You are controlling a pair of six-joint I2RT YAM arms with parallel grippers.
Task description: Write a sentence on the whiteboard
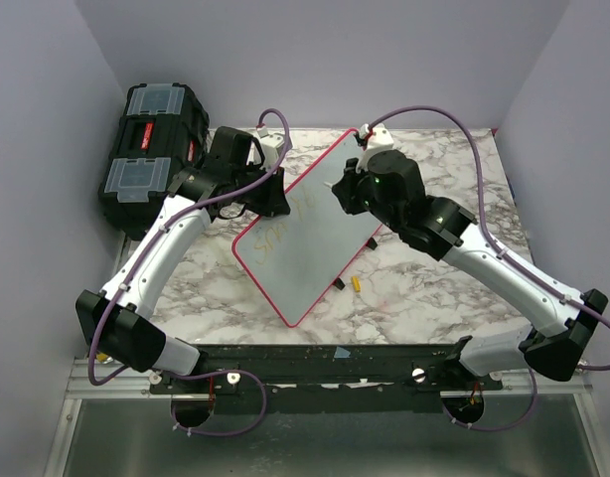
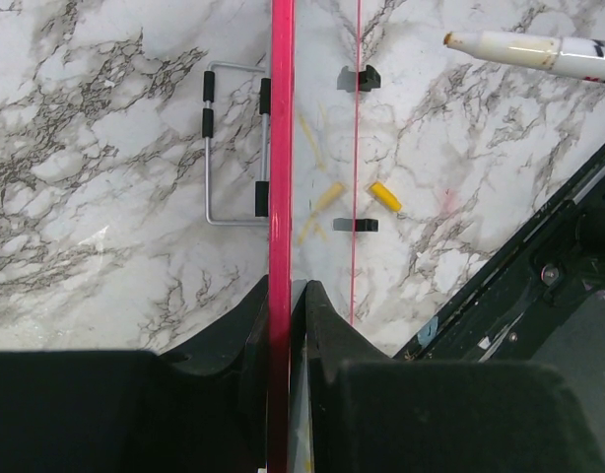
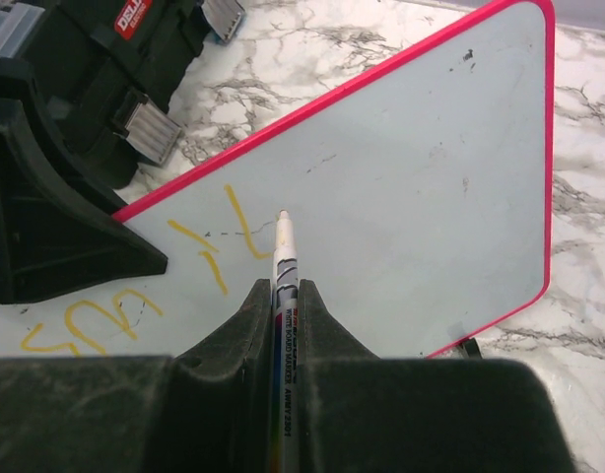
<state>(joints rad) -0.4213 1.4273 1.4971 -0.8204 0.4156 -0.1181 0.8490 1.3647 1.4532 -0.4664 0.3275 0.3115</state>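
We see the left gripper (image 2: 281, 301) with jaws pinching the whiteboard (image 1: 315, 238) at its left edge, the right gripper (image 3: 281, 296) with jaws pinching a marker (image 3: 283, 251) beside the sentence (image 3: 214, 271).

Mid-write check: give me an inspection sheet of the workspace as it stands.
Surface: marble-patterned table.
Job's things: whiteboard, frame edge clamped in left hand; sentence, only a few yellow letters; marker in right hand, tip by the last stroke.
Clutter: yellow cap beside the board; black toolbox far left.
Hands: both shut on their items.
Cables: purple cables loop over both arms.
Surroundings: plain walls.
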